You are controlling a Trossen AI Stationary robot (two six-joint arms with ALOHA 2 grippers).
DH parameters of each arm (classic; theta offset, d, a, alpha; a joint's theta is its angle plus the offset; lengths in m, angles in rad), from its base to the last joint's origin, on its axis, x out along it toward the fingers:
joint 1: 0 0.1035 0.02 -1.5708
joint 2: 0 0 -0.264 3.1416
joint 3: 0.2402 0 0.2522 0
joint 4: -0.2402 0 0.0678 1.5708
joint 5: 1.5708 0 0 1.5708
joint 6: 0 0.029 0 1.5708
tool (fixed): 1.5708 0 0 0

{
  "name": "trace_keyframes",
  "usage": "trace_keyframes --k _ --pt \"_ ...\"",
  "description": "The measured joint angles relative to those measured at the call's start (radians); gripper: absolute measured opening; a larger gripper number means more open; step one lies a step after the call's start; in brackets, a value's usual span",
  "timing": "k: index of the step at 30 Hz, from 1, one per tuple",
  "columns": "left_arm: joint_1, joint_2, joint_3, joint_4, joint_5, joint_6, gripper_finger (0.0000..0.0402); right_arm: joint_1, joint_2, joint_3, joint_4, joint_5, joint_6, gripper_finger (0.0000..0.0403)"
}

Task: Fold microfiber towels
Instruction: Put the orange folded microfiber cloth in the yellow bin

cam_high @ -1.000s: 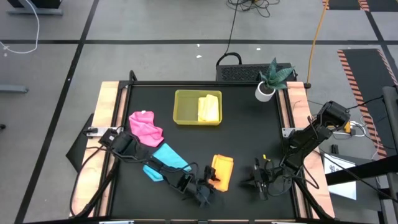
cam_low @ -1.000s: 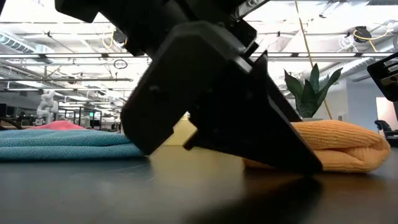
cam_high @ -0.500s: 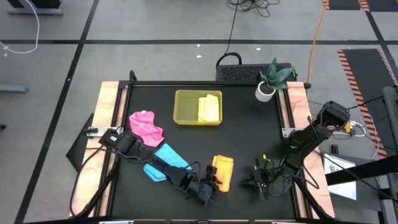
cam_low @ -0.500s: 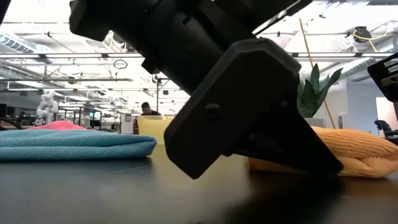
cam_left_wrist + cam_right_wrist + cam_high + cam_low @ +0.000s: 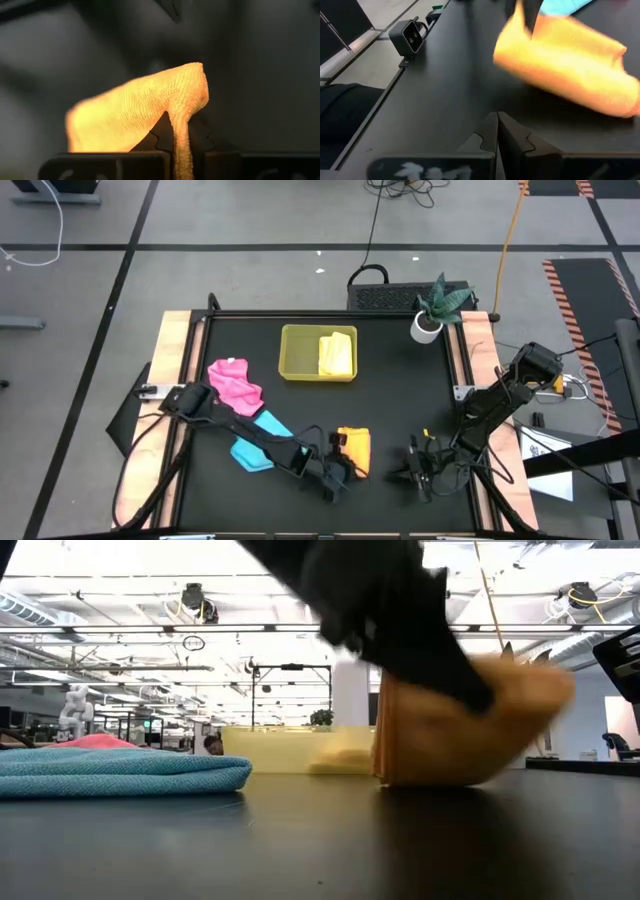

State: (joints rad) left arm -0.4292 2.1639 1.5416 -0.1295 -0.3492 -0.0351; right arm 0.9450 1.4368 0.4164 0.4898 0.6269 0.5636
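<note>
The orange towel (image 5: 354, 450), folded, lies near the table's front middle, and my left gripper (image 5: 340, 471) is shut on its near end. In the low view that end (image 5: 455, 725) stands raised under the dark fingers (image 5: 420, 630). The sky blue towel (image 5: 258, 440) lies flat to the left, with the pink towel (image 5: 234, 385) bunched beyond it. A yellow towel (image 5: 336, 353) lies folded in the yellow-green tray (image 5: 296, 352). My right gripper (image 5: 418, 464) waits shut by the front right, its closed fingers (image 5: 497, 131) pointing at the orange towel (image 5: 565, 62). My left gripper pinches a thin edge of the orange towel (image 5: 181, 142) between its two fingers, at the towel's near end. The fingers slant down from the table's left. The held end is raised and the cloth bulges beyond the fingers, while the towel's lower part (image 5: 430, 778) stays on the table.
A potted plant (image 5: 432, 310) stands at the far right corner beside a black box (image 5: 385, 296). A small camera (image 5: 407, 36) sits on the table's near edge. Bare black tabletop (image 5: 400, 390) lies between the tray and the right arm.
My left gripper has shut on the orange towel's near end and risen with it. That end has come up off the table and stands raised, while the far part has stayed down. From above the towel now looks shorter.
</note>
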Motion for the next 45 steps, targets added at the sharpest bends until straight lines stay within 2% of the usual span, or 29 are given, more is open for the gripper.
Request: trace_keyframes --k 7,14,19,24,29,34,45 --pt "0.048 -0.149 0.001 -0.132 -0.002 0.003 0.0015 0.006 0.0 0.0 0.001 0.0 -0.001 0.0004" --pt "0.183 -0.324 0.002 -0.327 -0.055 0.099 0.0008 0.004 0.0 -0.001 0.004 0.003 -0.088 0.0004" --pt "0.35 -0.411 0.002 -0.405 -0.107 0.326 0.0016 -0.015 0.0 0.0 0.004 0.003 -0.207 0.0004" --pt "0.547 -0.422 0.002 -0.41 -0.075 0.607 0.0008 -0.058 0.0 -0.001 -0.002 0.004 -0.338 0.0004" --pt "0.701 -0.401 -0.01 -0.43 0.009 0.682 0.001 -0.103 0.0 -0.032 0.003 0.004 -0.367 0.0004" --pt "0.739 -0.393 -0.103 -0.376 0.064 0.771 0.0008 -0.144 0.0 -0.114 0.081 0.004 -0.317 0.0004" --pt "0.706 -0.388 -0.378 -0.15 0.056 0.917 0.001 -0.173 0.0 -0.292 0.501 0.001 -0.315 0.0004"
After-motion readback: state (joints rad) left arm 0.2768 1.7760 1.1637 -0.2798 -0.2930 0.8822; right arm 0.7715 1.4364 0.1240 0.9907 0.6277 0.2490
